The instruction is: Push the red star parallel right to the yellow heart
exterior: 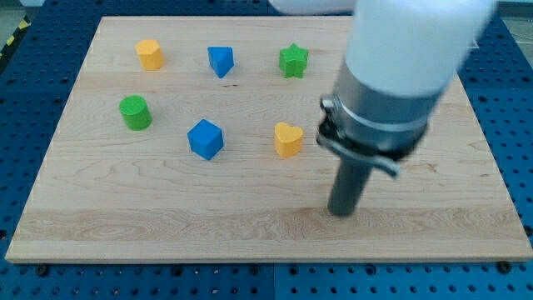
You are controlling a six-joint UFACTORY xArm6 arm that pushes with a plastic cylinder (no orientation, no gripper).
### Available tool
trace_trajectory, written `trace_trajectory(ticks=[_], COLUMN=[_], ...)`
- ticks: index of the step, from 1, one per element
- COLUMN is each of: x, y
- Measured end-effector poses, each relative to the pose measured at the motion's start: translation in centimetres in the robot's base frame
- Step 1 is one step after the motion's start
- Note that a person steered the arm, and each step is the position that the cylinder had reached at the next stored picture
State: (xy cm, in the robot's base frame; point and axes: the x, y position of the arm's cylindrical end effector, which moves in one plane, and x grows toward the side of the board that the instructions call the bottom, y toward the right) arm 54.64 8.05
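The yellow heart [288,139] lies near the middle of the wooden board [166,217]. My tip [342,212] rests on the board below and to the right of the heart, a short gap away. The arm's white and grey body rises from it toward the view's top right and hides the board behind it. No red star shows in the view; it may be hidden behind the arm.
A yellow hexagon block [150,54], a blue block [221,61] and a green star [293,61] stand in a row near the view's top. A green cylinder [135,112] and a blue cube [206,138] lie left of the heart.
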Motion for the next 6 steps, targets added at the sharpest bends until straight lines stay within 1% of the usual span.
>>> trace_trajectory(ticks=[1, 2, 4, 6], x=[-2.8, -2.0, -2.0, -1.4], y=[-0.2, -0.2, 0.2, 3.8])
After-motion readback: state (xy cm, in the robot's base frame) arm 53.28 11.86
